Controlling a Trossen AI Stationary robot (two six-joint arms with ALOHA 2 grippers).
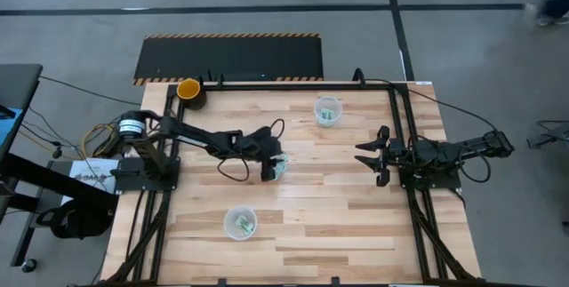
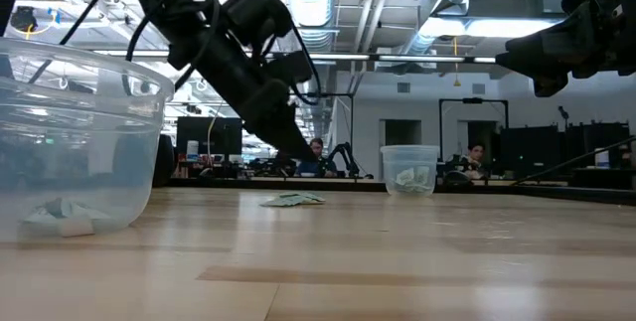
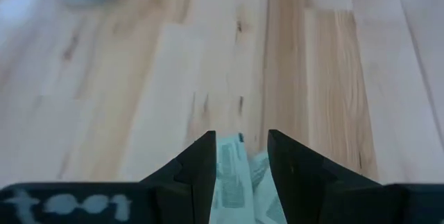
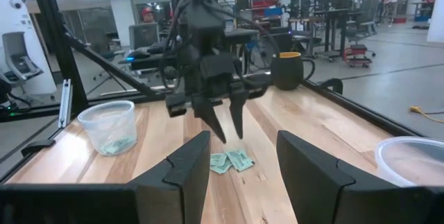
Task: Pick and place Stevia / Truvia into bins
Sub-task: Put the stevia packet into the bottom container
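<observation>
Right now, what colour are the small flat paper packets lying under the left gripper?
Pale mint-green and white. The small flat paper packets show best in the right wrist view, lying below the left gripper.

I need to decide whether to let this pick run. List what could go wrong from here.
1. The left claw is open right over a loose pile of packets that overlap on the table, so it may pinch several or none.
2. Both clear cups stand apart from the pile, so a weakly held packet could drop on the way.
3. The right claw waits open, facing the pile; reaching in could crowd the left arm.
</observation>
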